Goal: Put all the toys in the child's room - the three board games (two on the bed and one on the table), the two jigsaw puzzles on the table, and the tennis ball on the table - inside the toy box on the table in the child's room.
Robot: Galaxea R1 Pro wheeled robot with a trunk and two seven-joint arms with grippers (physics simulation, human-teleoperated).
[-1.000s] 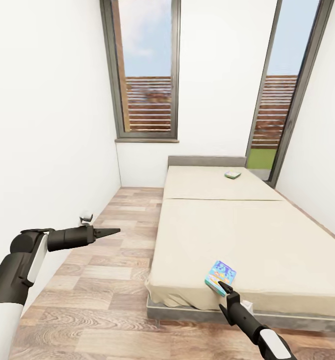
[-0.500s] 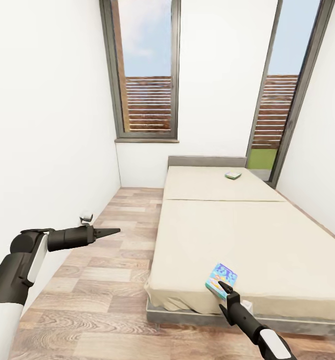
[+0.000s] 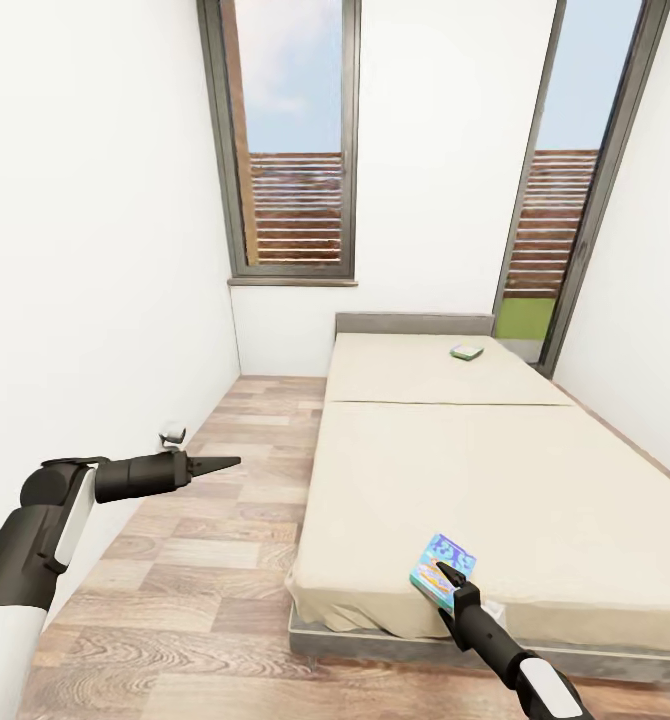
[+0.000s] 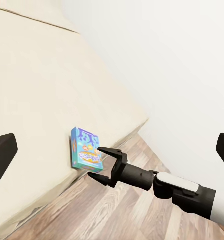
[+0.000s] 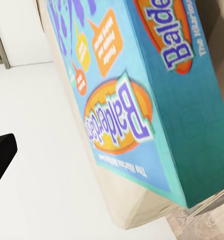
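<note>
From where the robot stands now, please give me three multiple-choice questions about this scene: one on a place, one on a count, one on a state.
1. Where does the blue game box lie?
A. on the floor
B. near the bed's close edge
C. on the window sill

2. How many game boxes lie on the bed?
A. one
B. two
C. four

3. How is the right gripper?
A. open, at the blue box
B. shut, far from the box
C. holding a ball

Answers:
1 B: the blue game box rests on the mattress near the close edge of the bed.
2 B: the blue one, and a white-green box near the headboard.
3 A: the right gripper has its fingers spread beside the box in the left wrist view.
</note>
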